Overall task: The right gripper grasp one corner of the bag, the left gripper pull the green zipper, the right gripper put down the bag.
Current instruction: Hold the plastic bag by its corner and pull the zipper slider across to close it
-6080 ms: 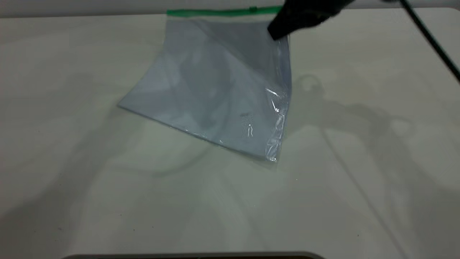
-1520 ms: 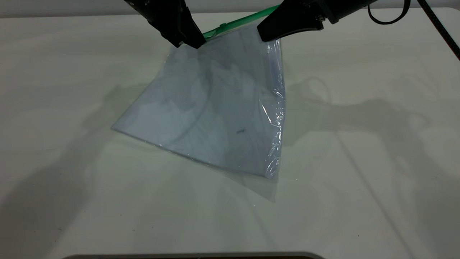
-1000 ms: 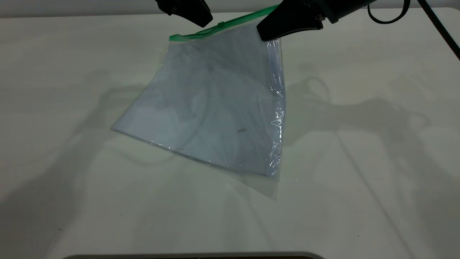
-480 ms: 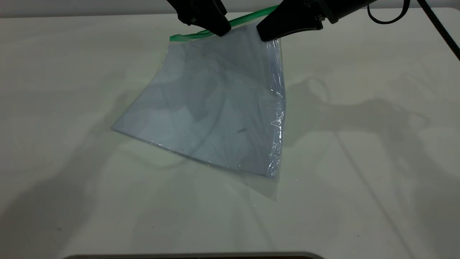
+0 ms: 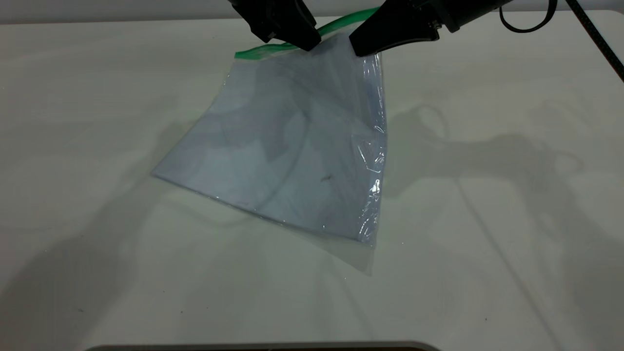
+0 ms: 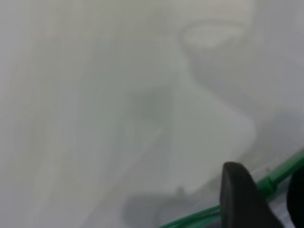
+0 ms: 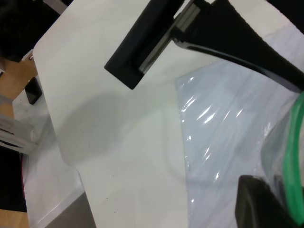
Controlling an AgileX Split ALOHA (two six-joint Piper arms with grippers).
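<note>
The bag [image 5: 292,136] is a clear blue-grey pouch, tilted, with its near edge on the table. My right gripper [image 5: 358,48] is shut on its far right corner and holds that corner up; one of its fingers [image 7: 263,206] shows next to the green zipper [image 7: 295,142]. The green zipper [image 5: 258,48] runs along the raised far edge. My left gripper [image 5: 307,44] is down on the strip to the left of the right gripper. Its fingers [image 6: 237,199] stand on either side of the slider tab [image 6: 268,183], with a gap showing. The left gripper also shows in the right wrist view [image 7: 228,33].
The white table [image 5: 97,122] lies all around the bag. A black cable [image 5: 594,44] hangs at the far right. A dark edge [image 5: 268,347] runs along the front of the table.
My left gripper left the strip's left end, rose, then came down further right at the slider. The right gripper kept holding the corner. The bag shifted a little toward the front.
</note>
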